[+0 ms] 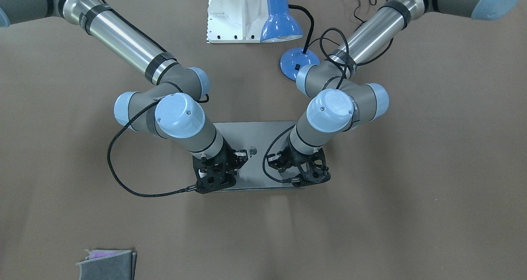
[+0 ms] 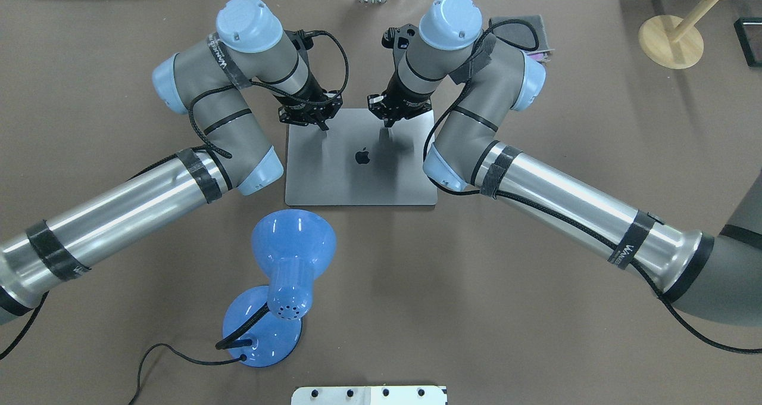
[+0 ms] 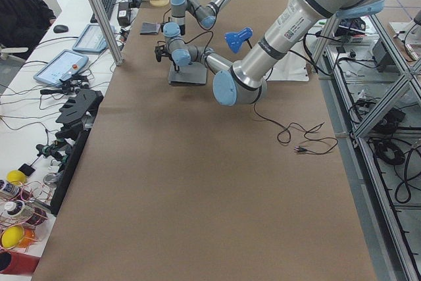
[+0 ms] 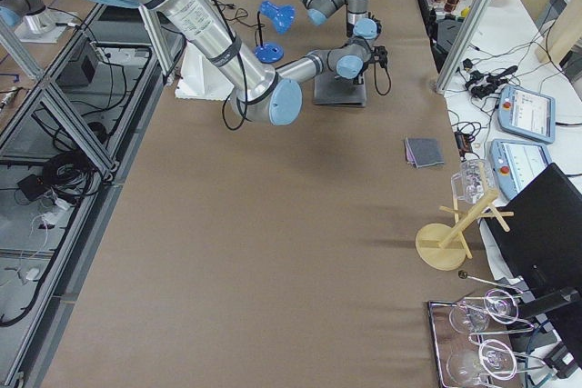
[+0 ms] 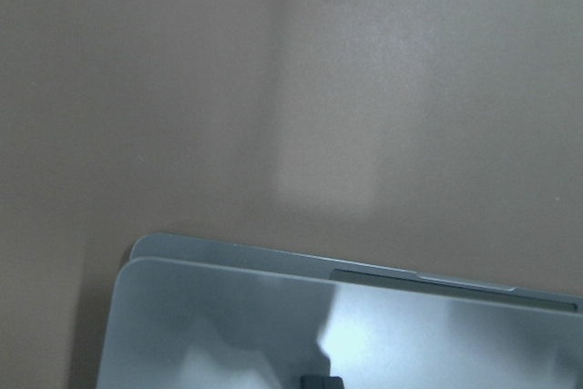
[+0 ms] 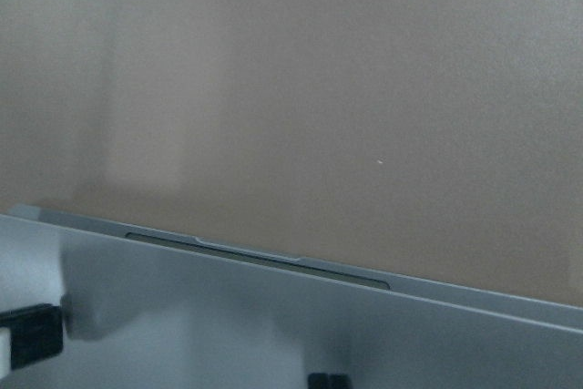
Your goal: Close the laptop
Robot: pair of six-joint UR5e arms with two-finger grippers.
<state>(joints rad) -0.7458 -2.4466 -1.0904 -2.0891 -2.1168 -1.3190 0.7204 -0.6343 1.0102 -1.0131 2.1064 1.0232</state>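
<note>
Brown covering spans the bench (image 2: 536, 310). Nearest the robot, a blue lamp (image 2: 292, 244) stands at the laptop's 7 o'clock. The laptop (image 2: 357, 181) lies mid-bench, lid nearly down, still slightly ajar. The left end effector (image 2: 324, 125) and right end effector (image 2: 387, 122), fingers seemingly pinched together and empty, sit at its 12 o'clock edge, likely pressing it home.

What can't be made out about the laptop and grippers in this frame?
Left gripper: jaw spread, hidden by its own mount in overhead and front views.
Right gripper: same.
Laptop: screen and keys, covered by the nearly closed lid.
Both side views: laptop too small for detail.
Grey pouch: mostly hidden behind the right arm overhead.
</note>
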